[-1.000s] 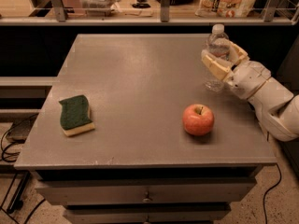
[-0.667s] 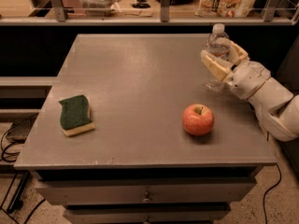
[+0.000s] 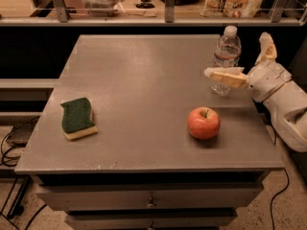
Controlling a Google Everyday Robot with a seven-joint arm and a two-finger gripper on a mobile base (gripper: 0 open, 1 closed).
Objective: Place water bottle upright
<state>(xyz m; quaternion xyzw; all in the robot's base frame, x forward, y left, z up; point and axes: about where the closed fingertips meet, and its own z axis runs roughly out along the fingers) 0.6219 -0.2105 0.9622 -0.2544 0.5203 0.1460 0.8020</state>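
The bottle [image 3: 227, 47] was clear, glossy, crinkled plastic; the gripper [image 3: 236, 54] around it, far right, spread wide, looked matt cream plastic. The table [image 3: 144, 80] was dull grey, the apple [image 3: 204, 122] shiny, the sponge [image 3: 76, 118] rough.

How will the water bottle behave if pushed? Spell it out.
The water bottle stands upright, tall on a narrow base, so it would probably tip easily. Its clear plastic wall looks thin, so it is likely light and yielding under a squeeze. The gripper, open beside it, could topple it with a brush.
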